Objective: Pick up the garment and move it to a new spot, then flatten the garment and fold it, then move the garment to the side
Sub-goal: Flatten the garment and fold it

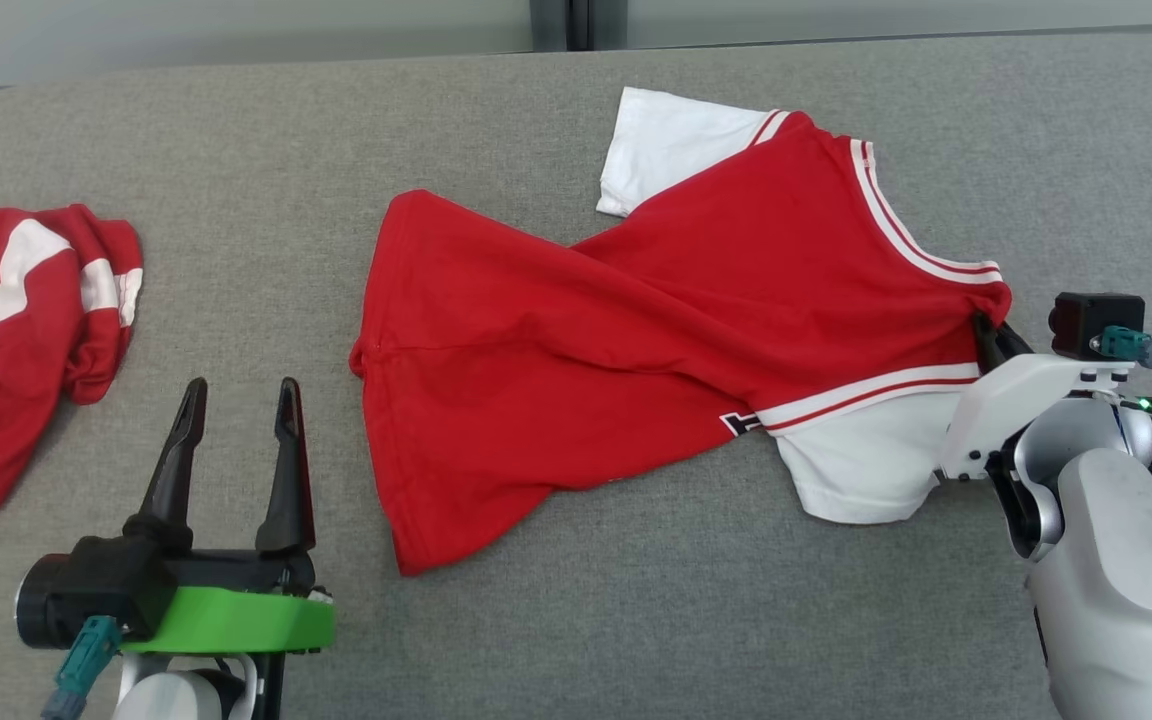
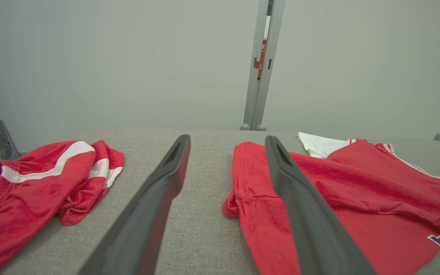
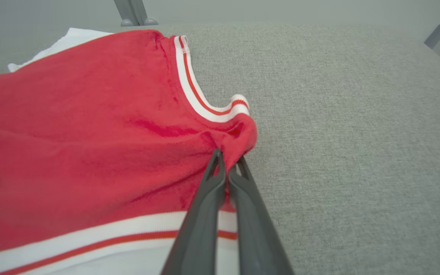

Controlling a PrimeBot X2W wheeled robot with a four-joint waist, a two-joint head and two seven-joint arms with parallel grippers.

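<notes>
**Mia:** Where is the red shirt [image 1: 636, 340]?

**Ben:** It lies spread out on the grey worktop [image 1: 636, 630], a bit twisted in the middle. Its neck end is right at the tips of the right fingers [image 3: 220, 179]. Its bottom hem is just beside the left fingers [image 1: 288, 460], a little to their right.

**Mia:** Are the right fingers holding it?

**Ben:** Yes. They are pressed together with a pinch of red cloth between them, just under the striped neck band [image 3: 204, 103].

**Mia:** And the left fingers?

**Ben:** They stand wide apart, and they hold nothing.

**Mia:** How will the shirt feel?

**Ben:** Soft, light and floppy, I think. It cannot break. It looks a bit fuzzy, so it should not slip out easily. But it sags, so one pinch alone would let it hang and bunch up.

**Mia:** So where should it be grabbed?

**Ben:** I would keep the shoulder spot by the neck band. Then I would take the hem corner next to the left fingers, so the cloth pulls flat between the two.

**Mia:** Is there a box or basket?

**Ben:** I see none. A white sleeve [image 1: 856, 470] lies close beside the right fingers. Another red cloth [image 1: 16, 330] with white stripes sits crumpled, well off to the left of the left fingers.
</notes>
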